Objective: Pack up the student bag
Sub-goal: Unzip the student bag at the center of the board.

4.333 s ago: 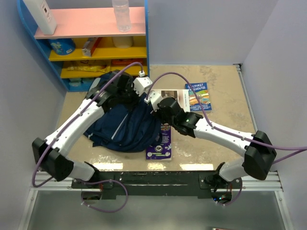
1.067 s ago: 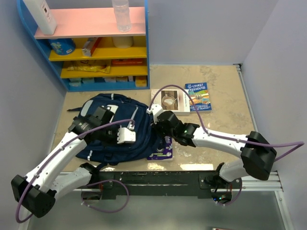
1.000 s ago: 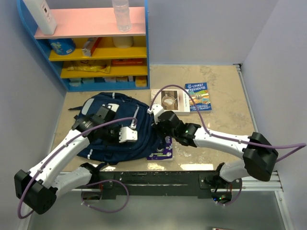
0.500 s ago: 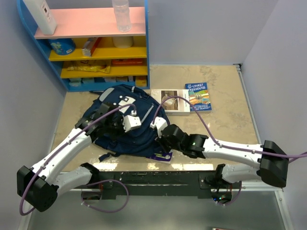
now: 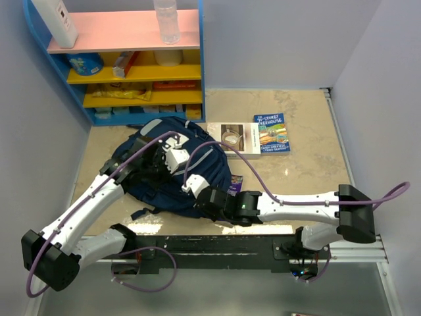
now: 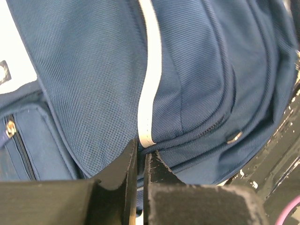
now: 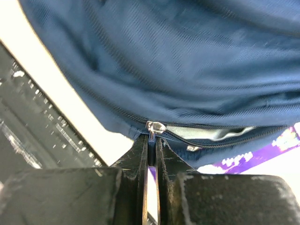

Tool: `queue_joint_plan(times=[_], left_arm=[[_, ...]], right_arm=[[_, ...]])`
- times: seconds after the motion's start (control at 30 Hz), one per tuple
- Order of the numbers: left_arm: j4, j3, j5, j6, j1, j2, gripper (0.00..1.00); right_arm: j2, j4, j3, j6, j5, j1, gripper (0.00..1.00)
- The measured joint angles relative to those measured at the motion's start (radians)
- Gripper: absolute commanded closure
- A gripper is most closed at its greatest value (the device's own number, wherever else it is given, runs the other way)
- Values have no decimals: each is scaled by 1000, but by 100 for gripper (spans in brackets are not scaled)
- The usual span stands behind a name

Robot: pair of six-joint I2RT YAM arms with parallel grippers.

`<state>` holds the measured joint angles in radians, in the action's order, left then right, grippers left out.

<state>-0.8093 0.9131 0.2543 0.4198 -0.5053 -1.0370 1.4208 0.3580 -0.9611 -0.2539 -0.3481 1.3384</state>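
Left hand [image 6: 140, 151]: pinched nearly shut on a fold of the student bag [image 5: 214, 172], right at the end of the grey trim stripe [image 6: 151, 70]; it grips nothing else.
Right hand [image 7: 151, 140]: closed tight on the zipper pull [image 7: 153, 127], which sits just past its fingertips.
Student bag: lies on the worktop [image 5: 296, 112], pressed under your left hand and directly ahead of your right.
Zip: parted to one side of your right fingertips, with pale lining showing; shut on the other side.
Risk, pull: the tab is small, so a skewed tug could slip it out of the fingers.
Risk, bag: if your left pinch gives, the whole bag probably drags after the right hand instead of unzipping.
Risk, booklet: the purple booklet [image 5: 235, 184] lies partly under the bag beside your right hand and may get swept along.
Change: over the last half second your right hand has run leftward along the bag's near edge, and the bag has bunched toward your left hand.
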Motion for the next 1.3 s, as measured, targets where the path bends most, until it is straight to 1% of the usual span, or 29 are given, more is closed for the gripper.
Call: queue_joint_plan(times=[0.17,0.37,0.47,0.63,0.73,0.83,0.97,1.1,1.2,1.3], left_arm=[[9,5,-47,-58,-6,-4,100],[9,51,-63,-140,-8,-31,100],[7,66,-68,-157,-8,-49,100],[0,88,-92,-158,2,-87,100],[2,90,-95,-158,3,-92,100],[6,91,-97,-159,3,-84,100],[11,93,-94,-158,3,-32,100],[9,97,-61,-139,9,41,100],[-14,103,-17,-118,27,81,100],[-69,117,32,-107,40,96,100]], right_arm=[[-11,47,-4,-48,-58,65,100],[-50,62,-12,-97,-105,96,100],[21,73,-64,-99,-108,116,100],[222,122,-202,-136,-130,145,100],[268,164,-239,-170,-176,156,100],[266,207,-267,-183,-213,159,100],[214,201,-255,-180,-179,98,100],[127,172,-218,-144,-108,-36,100],[117,168,-219,-95,-88,-109,100],[145,156,-224,-34,-81,-163,100]])
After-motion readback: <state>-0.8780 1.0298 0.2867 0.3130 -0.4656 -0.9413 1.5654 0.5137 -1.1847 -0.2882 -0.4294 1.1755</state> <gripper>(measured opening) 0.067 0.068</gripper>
